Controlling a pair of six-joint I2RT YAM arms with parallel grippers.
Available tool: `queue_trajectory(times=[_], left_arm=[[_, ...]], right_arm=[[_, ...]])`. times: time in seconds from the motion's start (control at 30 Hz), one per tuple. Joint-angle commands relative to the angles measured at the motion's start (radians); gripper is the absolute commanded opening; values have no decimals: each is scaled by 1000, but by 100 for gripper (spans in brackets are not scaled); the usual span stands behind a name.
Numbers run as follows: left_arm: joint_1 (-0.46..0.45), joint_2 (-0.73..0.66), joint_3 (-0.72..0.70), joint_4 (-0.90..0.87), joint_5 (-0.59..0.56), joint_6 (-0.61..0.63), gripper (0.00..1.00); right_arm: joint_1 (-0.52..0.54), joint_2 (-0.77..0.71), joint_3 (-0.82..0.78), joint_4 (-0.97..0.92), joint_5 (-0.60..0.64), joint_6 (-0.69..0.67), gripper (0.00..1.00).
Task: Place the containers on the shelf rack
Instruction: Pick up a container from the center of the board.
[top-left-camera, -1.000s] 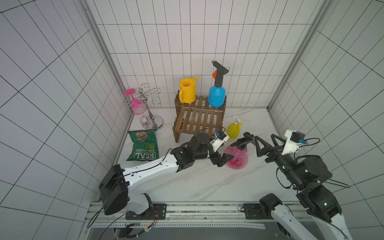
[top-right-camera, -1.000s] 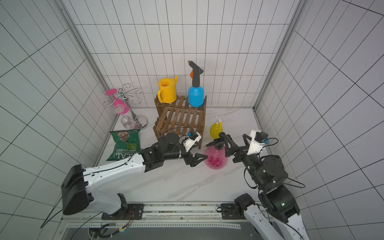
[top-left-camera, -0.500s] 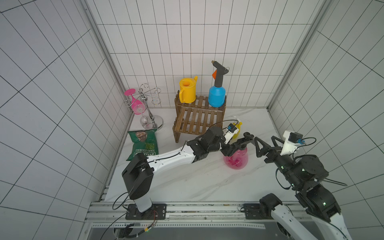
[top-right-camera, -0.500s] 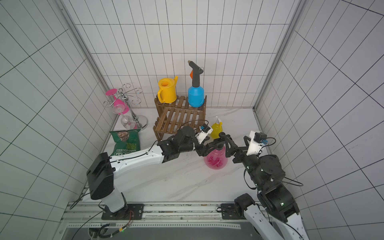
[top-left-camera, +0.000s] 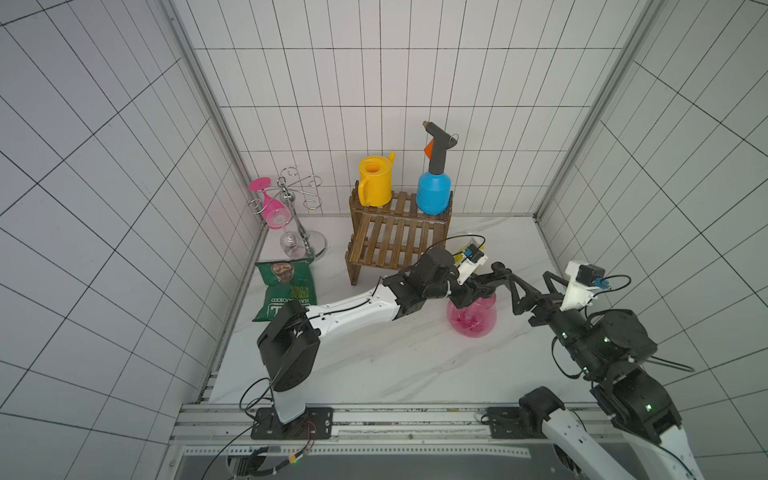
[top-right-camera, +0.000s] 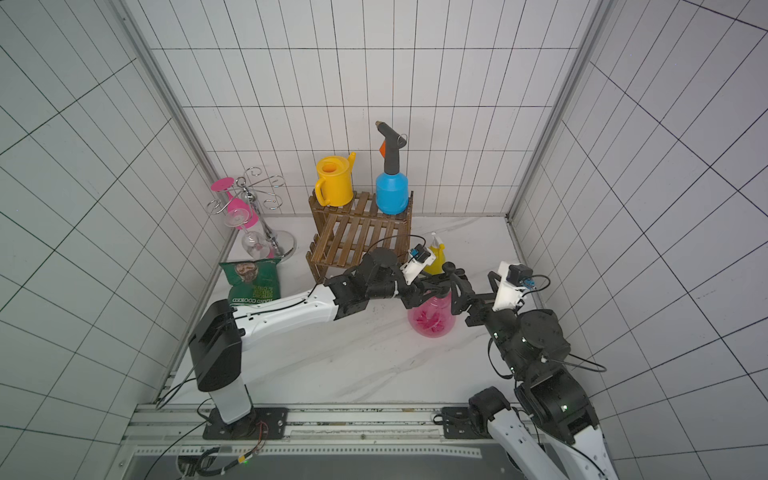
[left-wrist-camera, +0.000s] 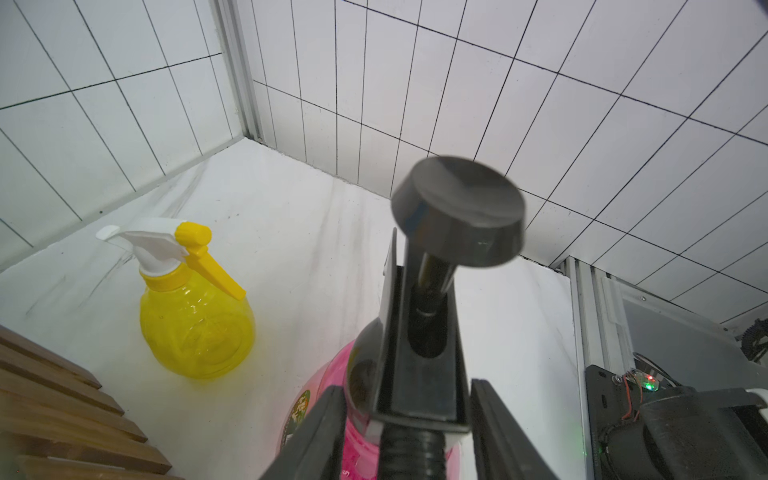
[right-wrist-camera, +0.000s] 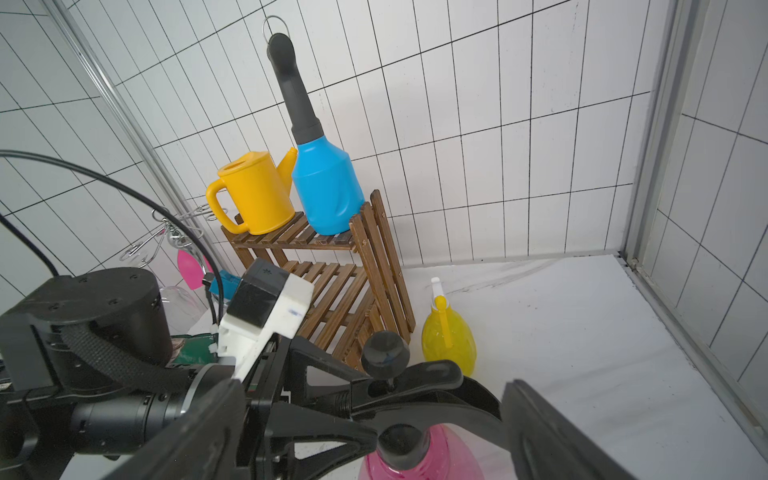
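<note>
One sprayer (top-left-camera: 471, 320) (pink) near rack (top-left-camera: 395, 245) corner

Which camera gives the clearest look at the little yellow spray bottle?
The left wrist view: the yellow spray bottle is close, whole and unobstructed. The right wrist view shows it nearly whole but smaller. In both top views the left arm's camera hides much of it.

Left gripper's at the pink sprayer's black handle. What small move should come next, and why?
Probably close the left gripper firmly on the pink sprayer's black handle: its jaws flank it, but firm contact isn't clear, and the sprayer stands on the table, off the shelf rack.
</note>
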Motion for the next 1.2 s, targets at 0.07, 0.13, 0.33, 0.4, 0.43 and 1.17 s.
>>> queue_trajectory(times=[0.07,0.13,0.33,0.4,0.43,1.17], left_arm=[[-5,23,34,45,85,34,50],[-5,26,35,45,95,38,47],[-5,29,38,37,105,46,34],[-5,23,38,33,109,52,31],[-5,19,36,31,111,55,29],[287,-596,-347,-314,392,255,0]], right_arm=[[7,9,-2,3,9,-16,99],[6,11,-2,2,9,-15,99],[6,18,3,2,8,-19,99],[6,20,4,2,6,-19,99],[5,20,4,2,6,-20,99],[1,137,90,12,-380,-162,99]])
